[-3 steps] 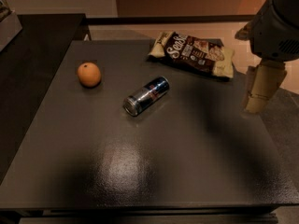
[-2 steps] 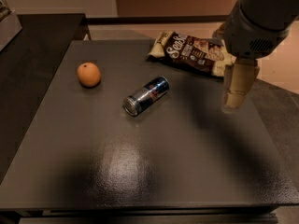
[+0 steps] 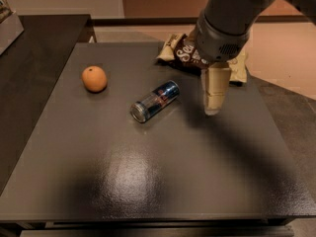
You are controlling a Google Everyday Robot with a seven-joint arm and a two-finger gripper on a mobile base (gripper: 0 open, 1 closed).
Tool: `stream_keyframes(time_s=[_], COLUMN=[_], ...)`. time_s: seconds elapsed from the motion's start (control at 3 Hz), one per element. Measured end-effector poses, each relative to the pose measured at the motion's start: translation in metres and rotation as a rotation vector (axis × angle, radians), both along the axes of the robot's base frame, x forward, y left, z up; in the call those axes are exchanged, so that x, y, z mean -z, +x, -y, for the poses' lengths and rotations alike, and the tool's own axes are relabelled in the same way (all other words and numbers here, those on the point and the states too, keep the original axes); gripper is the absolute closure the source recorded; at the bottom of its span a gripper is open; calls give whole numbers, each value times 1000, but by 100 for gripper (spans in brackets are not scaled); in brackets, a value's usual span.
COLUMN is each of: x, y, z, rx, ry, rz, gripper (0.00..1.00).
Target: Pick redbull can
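Your end effector (image 3: pixel 215 100) hangs over worktop (image 3: pixel 148 181), at 3 o'clock of redbull can (image 3: pixel 154 101), seemingly clear of it; fingers spread. Redbull can lies on side mid-worktop, untouched. Nothing done yet; you still need approach, grasp, lift.

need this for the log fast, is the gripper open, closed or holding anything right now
gripper: open; it hangs beside the lying redbull can, not touching it.

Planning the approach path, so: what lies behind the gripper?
The gripper hangs beside the redbull can. Behind it lies a snack bag; its left end and right edge show, its middle is covered by the arm.
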State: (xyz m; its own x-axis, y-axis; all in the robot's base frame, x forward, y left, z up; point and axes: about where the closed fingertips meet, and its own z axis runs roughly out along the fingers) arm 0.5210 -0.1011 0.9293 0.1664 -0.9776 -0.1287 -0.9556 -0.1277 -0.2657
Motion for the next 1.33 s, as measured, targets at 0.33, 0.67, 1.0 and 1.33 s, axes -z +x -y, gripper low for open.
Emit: stream_keyframes(time_s=[0.33,0.67,1.0,1.33], x=[11,22,35,51], y=[10,11,14,14], z=[-25,-44,-58,-70], rx=[-113,-239,-348,-434], ry=[-16,-34,-68,-104], rz=[-11,-19,-44,-79], gripper=[0,0,0,0])
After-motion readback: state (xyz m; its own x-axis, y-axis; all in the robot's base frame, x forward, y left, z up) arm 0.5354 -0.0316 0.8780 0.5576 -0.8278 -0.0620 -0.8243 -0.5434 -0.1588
